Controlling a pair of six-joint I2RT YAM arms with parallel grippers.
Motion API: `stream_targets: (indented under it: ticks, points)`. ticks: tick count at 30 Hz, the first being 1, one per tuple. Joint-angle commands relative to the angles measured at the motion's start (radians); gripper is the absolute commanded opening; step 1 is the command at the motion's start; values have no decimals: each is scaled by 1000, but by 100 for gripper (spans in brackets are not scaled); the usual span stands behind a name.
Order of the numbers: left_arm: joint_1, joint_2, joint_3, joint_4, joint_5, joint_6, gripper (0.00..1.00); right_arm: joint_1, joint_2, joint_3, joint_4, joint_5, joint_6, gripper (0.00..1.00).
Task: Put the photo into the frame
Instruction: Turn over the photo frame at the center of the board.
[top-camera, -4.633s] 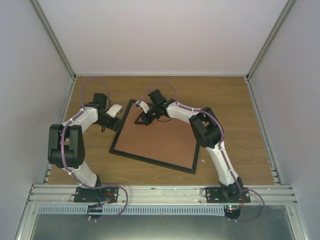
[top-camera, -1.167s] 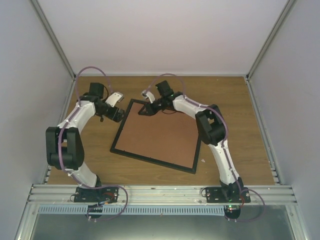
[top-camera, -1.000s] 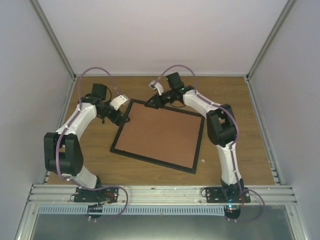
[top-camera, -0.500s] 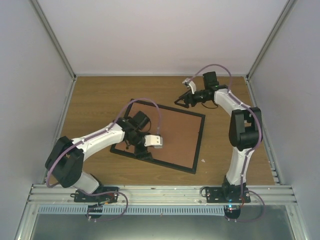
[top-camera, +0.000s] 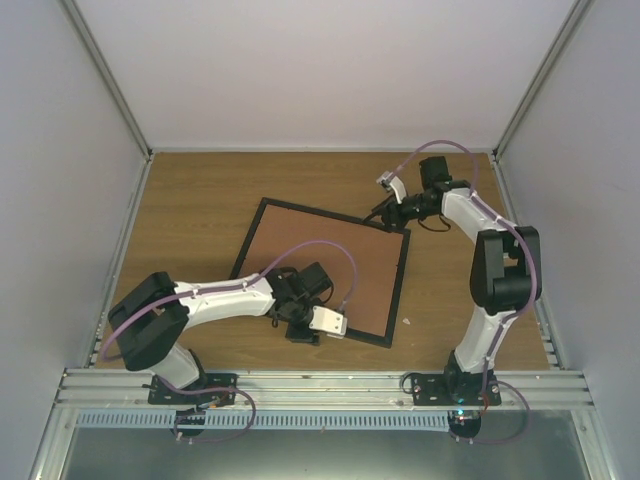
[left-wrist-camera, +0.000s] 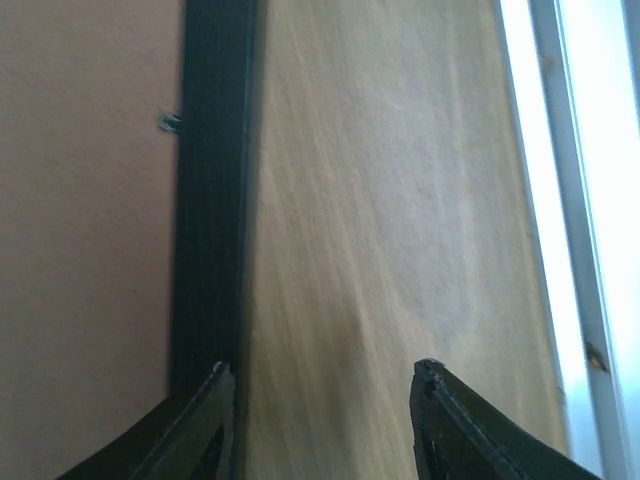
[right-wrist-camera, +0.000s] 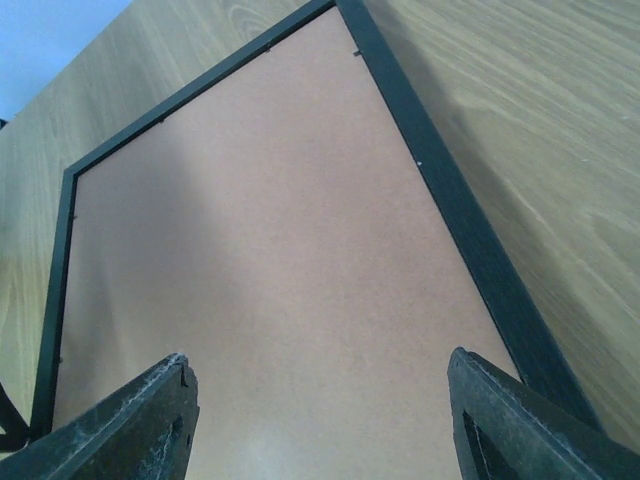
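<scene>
Two arms, seen from above, reach the frame (top-camera: 330, 215), flat on the table (top-camera: 190, 210), backing board (top-camera: 330, 262) up. Left wrist: your left gripper (left-wrist-camera: 325, 368) sits parted, empty, at its black edge. Right wrist: your right gripper (right-wrist-camera: 320, 362) gapes wide above the board.

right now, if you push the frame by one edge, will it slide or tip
Probably slides: the frame lies flat on the smooth wooden table. Likely stiff, as its thin edges look straight. Lifted by a corner, its brown backing board might shift.
</scene>
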Motion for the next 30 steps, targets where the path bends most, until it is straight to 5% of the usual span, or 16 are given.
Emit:
stream_targets:
  ticks: [1, 11, 21, 30]
  points:
    - [-16, 60, 11, 98, -87, 7, 49, -31, -51, -17, -27, 25, -47, 69]
    - [-18, 82, 12, 148, -156, 36, 48, -104, -173, -105, -116, 83, -185, 69]
    - [-11, 88, 13, 163, -209, 72, 3, -112, -432, -320, -51, 146, -348, 72]
    - [122, 84, 180, 61, -62, 90, 0, -112, -688, -533, -80, 134, -654, 78]
